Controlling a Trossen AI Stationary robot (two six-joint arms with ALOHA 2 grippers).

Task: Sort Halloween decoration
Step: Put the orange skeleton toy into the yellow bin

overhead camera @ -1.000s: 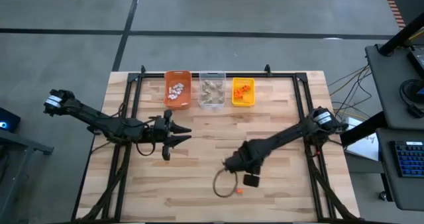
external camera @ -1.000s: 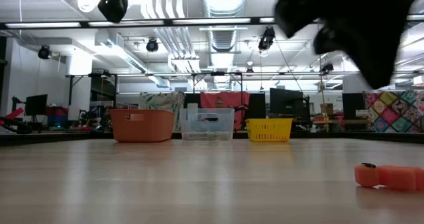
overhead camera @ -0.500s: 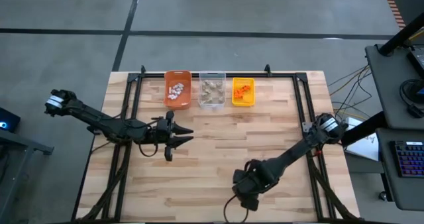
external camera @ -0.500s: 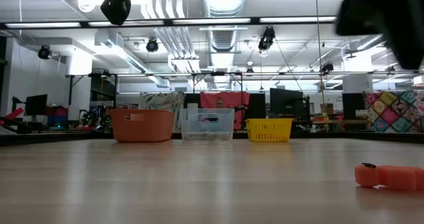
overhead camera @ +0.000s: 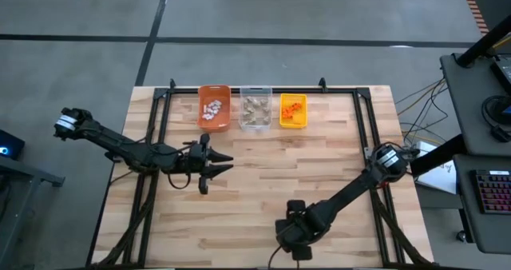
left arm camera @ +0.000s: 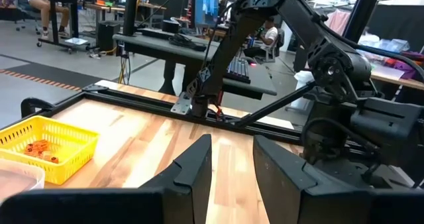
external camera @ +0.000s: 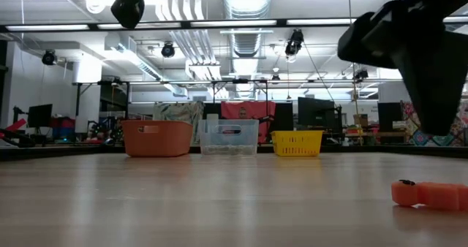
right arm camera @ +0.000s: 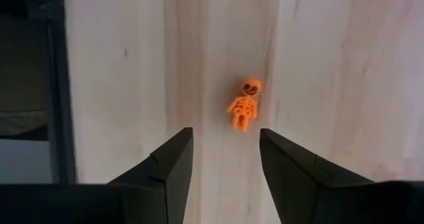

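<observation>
An orange skeleton trinket (right arm camera: pixel 244 105) lies flat on the wooden table near its front edge; the low view shows it too (external camera: pixel 428 194). My right gripper (right arm camera: pixel 224 134) hangs above it, pointing steeply down, open, its fingers clear of the trinket. In the high view this gripper (overhead camera: pixel 295 240) hides the trinket. My left gripper (overhead camera: pixel 214 164) waits level over the table's left half, open and with nothing in it (left arm camera: pixel 232 164). At the far edge stand an orange bin (overhead camera: pixel 214 108) with white trinkets, a clear bin (overhead camera: pixel 255 109) with grey-tan ones and a yellow bin (overhead camera: pixel 293 111) with orange ones.
A black frame rail (right arm camera: pixel 56 85) runs along the table's edge close beside my right gripper. Black rails (overhead camera: pixel 164 102) also border the table's left, right and far sides. Bare wood (overhead camera: pixel 263 174) lies between the bins and both grippers.
My right gripper has gone toward the table's near edge and sunk a little. It has tipped to point more steeply down and now stands over the orange skeleton trinket. The trinket has stayed where it was.
</observation>
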